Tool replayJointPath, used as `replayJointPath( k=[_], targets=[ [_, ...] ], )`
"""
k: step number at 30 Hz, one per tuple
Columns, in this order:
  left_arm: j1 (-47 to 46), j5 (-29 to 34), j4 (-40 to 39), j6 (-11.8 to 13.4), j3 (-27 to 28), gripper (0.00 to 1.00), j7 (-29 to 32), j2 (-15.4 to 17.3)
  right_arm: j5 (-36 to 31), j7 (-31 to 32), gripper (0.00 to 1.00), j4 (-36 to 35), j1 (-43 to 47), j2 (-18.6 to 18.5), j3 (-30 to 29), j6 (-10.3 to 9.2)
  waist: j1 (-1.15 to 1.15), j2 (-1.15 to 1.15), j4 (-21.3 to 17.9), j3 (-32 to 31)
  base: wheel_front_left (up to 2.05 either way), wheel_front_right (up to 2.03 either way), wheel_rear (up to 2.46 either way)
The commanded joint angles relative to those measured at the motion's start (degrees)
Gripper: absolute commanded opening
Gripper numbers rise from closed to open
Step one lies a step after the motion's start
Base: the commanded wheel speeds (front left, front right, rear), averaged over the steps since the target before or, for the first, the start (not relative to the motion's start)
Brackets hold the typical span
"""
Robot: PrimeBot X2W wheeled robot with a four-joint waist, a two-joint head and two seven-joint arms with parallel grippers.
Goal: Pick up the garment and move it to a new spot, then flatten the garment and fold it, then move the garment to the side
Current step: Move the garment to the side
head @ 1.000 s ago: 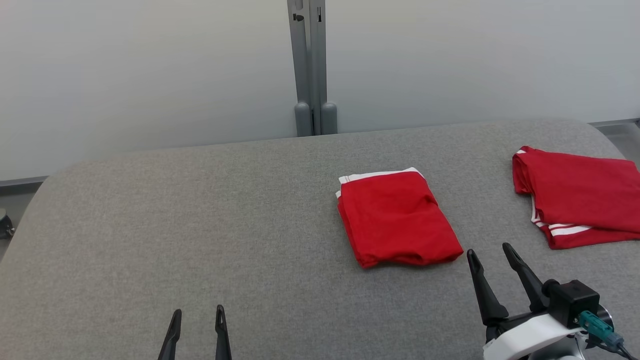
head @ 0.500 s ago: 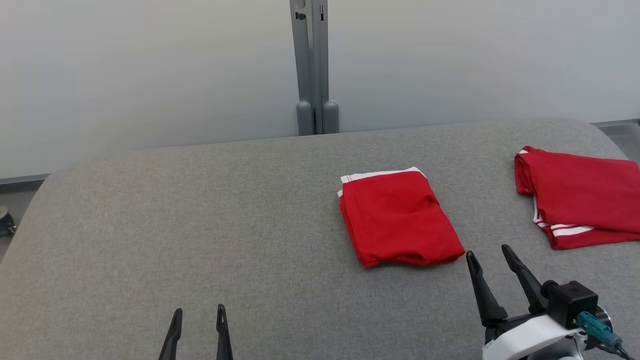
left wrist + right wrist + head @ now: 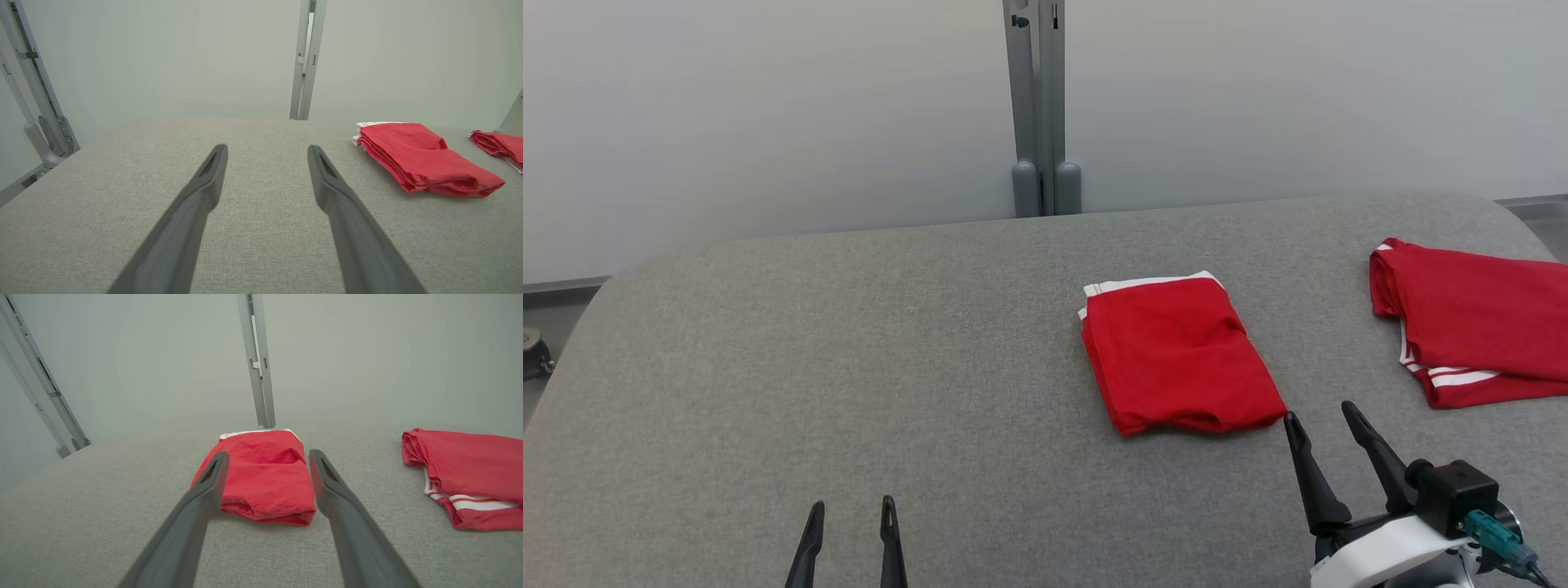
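I judge folding complete and only the sideways move outstanding: the folded garment (image 3: 1180,355) lies in front of the grey post (image 3: 1045,106), slightly right, while my left gripper (image 3: 851,508) and right gripper (image 3: 1320,414) stand spread and empty.

— Did anything shift?
— The head camera turned a touch, sliding everything rightward. The dark two-fingered right gripper (image 3: 1316,411) drew nearer the near corner of the folded red white-trimmed garment (image 3: 1180,355).
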Motion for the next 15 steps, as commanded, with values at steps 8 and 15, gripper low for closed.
replayJointPath(
  k=[8, 15],
  targets=[
    [-1.2, 1.0, -0.4, -0.4, -0.3, 1.0, 0.0, 0.1, -0.5, -0.1, 1.0, 0.5, 0.3, -0.3, 0.2, -0.06, 0.0, 0.0, 0.3, 1.3, 0.0, 0.0, 0.0],
    [-2.9, 1.7, -1.1, -0.4, -1.3, 1.0, 0.0, 0.1, 1.0, -0.1, 1.0, 1.0, -2.4, -0.4, 0.2, -0.06, 0.0, 0.0, 0.9, 4.7, 0.0, 0.0, 0.0]
  ],
)
